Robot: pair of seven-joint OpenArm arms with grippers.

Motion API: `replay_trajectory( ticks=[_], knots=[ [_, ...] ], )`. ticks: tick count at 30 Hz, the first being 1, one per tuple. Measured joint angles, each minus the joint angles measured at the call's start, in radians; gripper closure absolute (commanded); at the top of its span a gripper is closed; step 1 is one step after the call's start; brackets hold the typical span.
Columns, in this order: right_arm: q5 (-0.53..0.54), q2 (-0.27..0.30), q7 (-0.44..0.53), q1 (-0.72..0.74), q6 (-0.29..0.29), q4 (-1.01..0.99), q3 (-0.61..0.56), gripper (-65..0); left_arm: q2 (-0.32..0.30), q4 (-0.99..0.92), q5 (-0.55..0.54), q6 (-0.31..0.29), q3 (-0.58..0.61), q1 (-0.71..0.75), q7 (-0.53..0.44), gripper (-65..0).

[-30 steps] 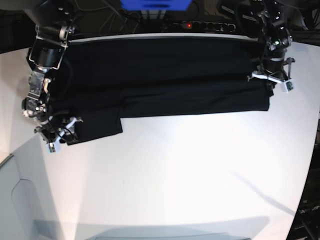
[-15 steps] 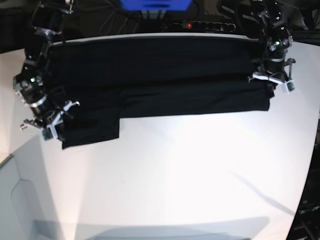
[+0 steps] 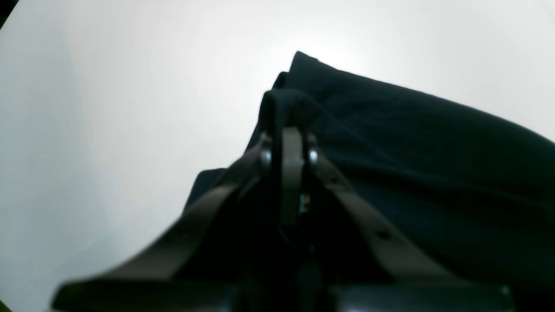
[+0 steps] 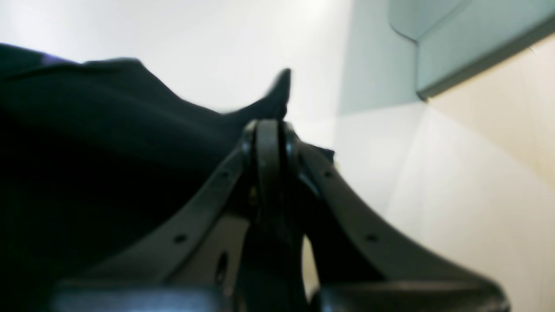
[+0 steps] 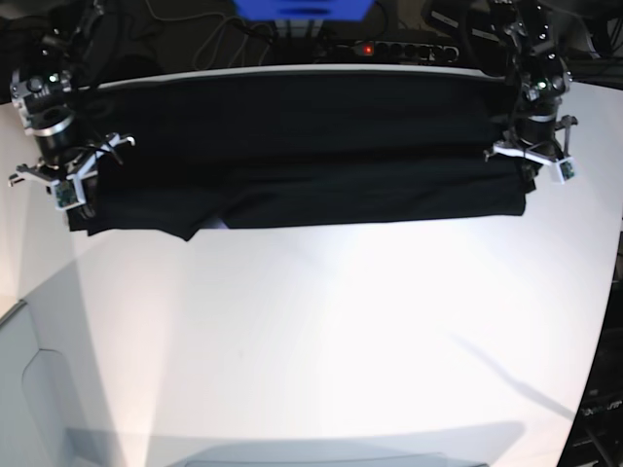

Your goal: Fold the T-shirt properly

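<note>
I've got the T-shirt point(image 5: 302, 151) lying as a long black band along the far edge of the white table point(image 5: 331, 331), running nearly corner to corner. Going left to right in the base view: the right gripper point(image 5: 66, 185) sits at the far-left corner of the table, on the shirt's left end. In the right wrist view its fingers point(image 4: 269, 143) are pressed together w/ a peak of black cloth point(image 4: 277, 93) sticking up just past the tips, so I read that as pinched on the T-shirt. The fabric there looks lifted a bit off the table; a thin purple trace shows at the top-left edge of that view. Pale table and a grey-green panel point(image 4: 472, 39) fill the rest of the view.

Mid section: the cloth lies flat. The near edge is fairly straight, w/ a small notch left of centre where the layers overlap.

Right end, near the far-right corner: the left gripper point(image 5: 531, 156) is holding the shirt's edge up off the table. The left wrist view shows its fingers point(image 3: 291, 151) closed tight, w/ a bunched fold of black fabric point(image 3: 286, 102) rising between and above them, so it's holding the T-shirt too. Beyond the fold is bare white table.

Behind the table's far edge I see a power strip point(image 5: 394, 49) w/ a red light, plus a blue object point(image 5: 302, 8).
</note>
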Motion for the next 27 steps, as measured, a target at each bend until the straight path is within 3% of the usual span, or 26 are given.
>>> replay_trajectory(
  ticks=[3,10,13,22,27],
  knots=[
    [0.001,-0.001,0.005,-0.043,0.001,0.009,0.002,0.0,0.0,0.028,0.0,0.0,0.0,0.001,0.004,0.0],
    [0.001,-0.007,0.195,-0.151,0.003,0.013,0.051,0.0,0.0,0.09,-0.001,0.0,0.002,0.006,0.001,0.0],
    [-0.006,-0.056,0.239,-0.158,0.003,0.012,0.097,0.0,0.0,0.09,0.0,0.0,0.002,0.006,0.004,0.0],
    [-0.006,-0.135,0.252,-0.159,0.004,0.012,0.194,0.0,0.0,0.09,0.0,0.0,0.002,0.018,0.004,0.0],
    [-0.006,-0.137,0.255,-0.247,0.005,0.012,0.168,0.0,0.0,0.089,0.0,0.0,0.002,0.03,0.001,0.0]
  ],
)
